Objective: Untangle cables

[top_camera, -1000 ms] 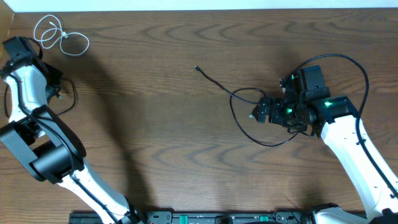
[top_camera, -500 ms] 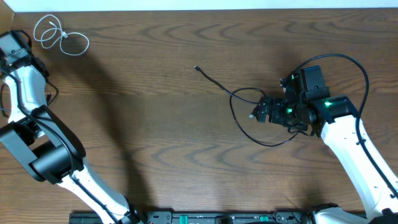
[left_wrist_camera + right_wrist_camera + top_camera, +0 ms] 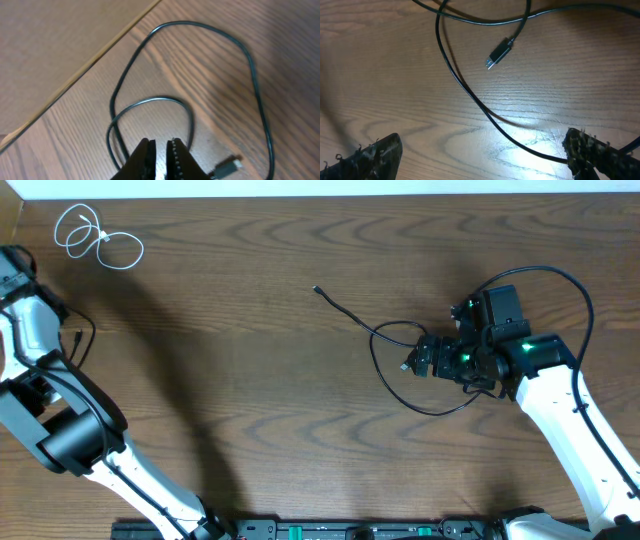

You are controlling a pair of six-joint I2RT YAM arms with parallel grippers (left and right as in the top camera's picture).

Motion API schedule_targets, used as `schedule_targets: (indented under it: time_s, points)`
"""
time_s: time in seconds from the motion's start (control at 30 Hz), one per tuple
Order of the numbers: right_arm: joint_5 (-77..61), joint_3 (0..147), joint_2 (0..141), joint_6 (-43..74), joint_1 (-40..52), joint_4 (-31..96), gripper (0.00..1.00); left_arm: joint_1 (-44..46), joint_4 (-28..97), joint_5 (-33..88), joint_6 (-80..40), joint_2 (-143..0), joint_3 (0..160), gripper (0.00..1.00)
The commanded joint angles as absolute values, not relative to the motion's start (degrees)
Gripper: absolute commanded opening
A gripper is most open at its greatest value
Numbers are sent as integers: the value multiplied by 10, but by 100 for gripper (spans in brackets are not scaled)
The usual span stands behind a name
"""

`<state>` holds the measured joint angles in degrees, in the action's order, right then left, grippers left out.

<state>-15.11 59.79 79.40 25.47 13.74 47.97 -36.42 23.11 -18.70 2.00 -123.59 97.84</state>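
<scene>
A white cable lies coiled at the table's far left corner. One black cable curls across the middle right, and my right gripper hovers over its loop. In the right wrist view that gripper is wide open. The black cable runs on the wood between its fingers, its plug lying ahead. Another black cable lies looped by the table edge in front of my left gripper. Those jaws stand a narrow slit apart with nothing between them, and its plug lies just to the right.
The table's left edge runs diagonally close to the left gripper, with floor beyond it. The left arm stands at the far left border of the overhead view. A thicker black cord arcs over the right arm.
The left arm has swung left toward the table edge, and the thin black cable beside it shifted left too. The right arm has not moved.
</scene>
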Motion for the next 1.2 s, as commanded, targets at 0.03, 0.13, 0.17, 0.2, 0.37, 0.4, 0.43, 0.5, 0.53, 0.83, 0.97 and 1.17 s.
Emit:
schedule_targets:
  time_s: [0.03, 0.13, 0.17, 0.2, 0.37, 0.4, 0.43, 0.5, 0.53, 0.83, 0.97, 1.17]
  points:
    - [-145, 601, 795, 261, 140, 477, 99, -375, 232, -184, 17, -1243, 977, 36]
    - [-145, 601, 795, 261, 140, 473, 99, -375, 239, -183, -33, -1243, 977, 38]
    - [-145, 601, 795, 261, 140, 473, 99, -374, 245, -174, -52, -1243, 977, 45]
    - [-145, 601, 795, 261, 140, 473, 99, -373, 253, -143, -61, -1243, 977, 51]
    - [-145, 601, 795, 270, 145, 468, 99, -373, 276, 167, -63, -1243, 977, 71]
    - [-145, 600, 795, 270, 151, 462, 99, -369, 283, 264, -64, -1243, 977, 84]
    - [-145, 598, 795, 270, 156, 456, 99, -363, 290, 314, -69, -1243, 977, 89]
    - [-145, 595, 795, 270, 165, 444, 99, -348, 301, 338, -86, -1243, 977, 93]
    - [-145, 592, 795, 270, 171, 433, 99, -336, 309, 339, -88, -1243, 977, 93]
    - [-158, 590, 803, 274, 211, 391, 99, -147, 390, 339, -100, -1243, 977, 94]
    - [-158, 590, 803, 274, 210, 395, 99, -59, 432, 306, -100, -1243, 973, 94]
    - [-158, 590, 801, 255, 198, 431, 99, 61, 493, 228, -100, -1243, 959, 94]
